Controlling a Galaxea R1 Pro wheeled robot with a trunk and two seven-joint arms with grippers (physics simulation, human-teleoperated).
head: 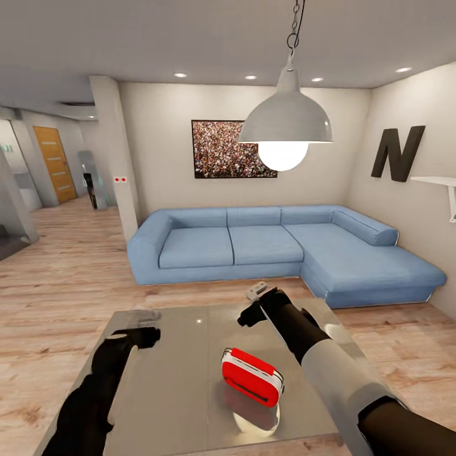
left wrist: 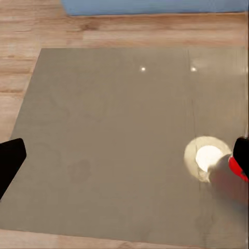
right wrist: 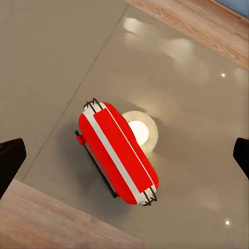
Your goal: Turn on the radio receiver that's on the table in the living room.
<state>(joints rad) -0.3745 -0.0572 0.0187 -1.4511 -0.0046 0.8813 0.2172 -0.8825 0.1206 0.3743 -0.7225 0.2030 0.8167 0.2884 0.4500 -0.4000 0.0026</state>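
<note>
The red radio receiver [head: 251,375] with white trim lies on the glossy grey table [head: 177,386], right of its middle and toward the near edge. In the right wrist view the radio receiver [right wrist: 118,153] sits below my right gripper [right wrist: 124,155], whose fingertips [right wrist: 10,161] are spread wide, open, with nothing between them. My right gripper [head: 253,304] hovers above the table, beyond the radio. My left gripper [head: 142,324] hangs over the table's far left part, open and empty; a sliver of the radio receiver [left wrist: 237,168] shows in the left wrist view.
A blue L-shaped sofa [head: 253,247] stands just beyond the table. A white pendant lamp [head: 285,123] hangs over it at head height. Light wood floor [head: 57,297] surrounds the table. A white shelf [head: 437,182] juts from the right wall.
</note>
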